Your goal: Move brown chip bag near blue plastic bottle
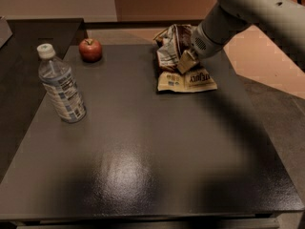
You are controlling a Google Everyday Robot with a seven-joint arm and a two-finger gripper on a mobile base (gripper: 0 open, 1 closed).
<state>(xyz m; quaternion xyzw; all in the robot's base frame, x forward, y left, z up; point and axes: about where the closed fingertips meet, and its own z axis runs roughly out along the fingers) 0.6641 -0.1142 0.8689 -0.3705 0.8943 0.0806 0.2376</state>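
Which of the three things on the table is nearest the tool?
The brown chip bag: the tool is on it, far right; the apple and blue plastic bottle sit well left.

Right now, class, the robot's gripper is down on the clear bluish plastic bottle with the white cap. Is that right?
No. The camera view shows the gripper down on the crinkly brown chip bag, not on the bottle, which stands apart from both with nothing touching it.
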